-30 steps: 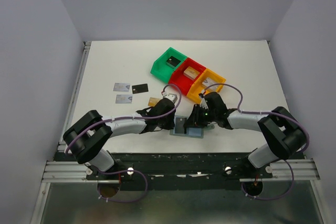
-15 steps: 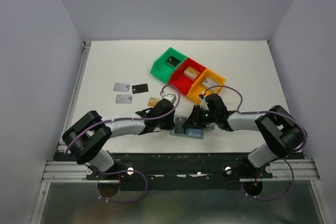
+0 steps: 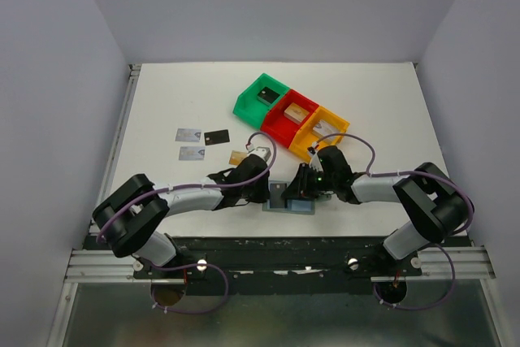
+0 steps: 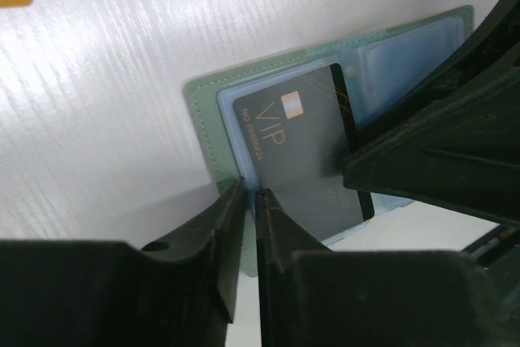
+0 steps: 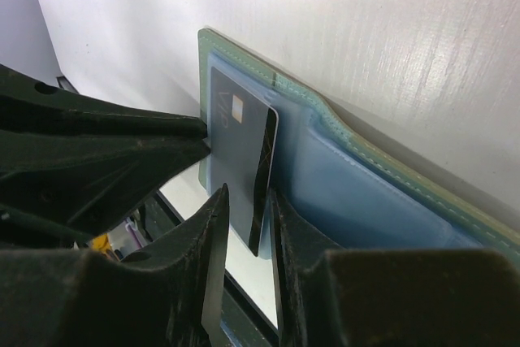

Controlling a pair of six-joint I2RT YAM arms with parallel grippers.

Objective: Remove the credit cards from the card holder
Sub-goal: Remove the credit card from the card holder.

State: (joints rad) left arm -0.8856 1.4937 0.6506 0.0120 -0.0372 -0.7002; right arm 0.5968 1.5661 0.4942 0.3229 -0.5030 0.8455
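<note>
Right gripper (image 5: 248,201) sits part open at the black card's edge to pull it from the holder (image 5: 366,193).
Left gripper (image 4: 248,194), jaws narrow, sits at the holder's edge, probably to steady it; whether it grips I cannot tell.

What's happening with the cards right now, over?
Left jaws a slit apart at card holder edge. Right jaws straddle black card, grip unclear. Card not yet free of holder. Nothing in the way.

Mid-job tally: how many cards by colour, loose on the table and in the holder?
Loose silver cards: 2
Loose black card: 1
Loose gold card: 1
In the card holder, dark card: 1
Total: 5 cards
</note>
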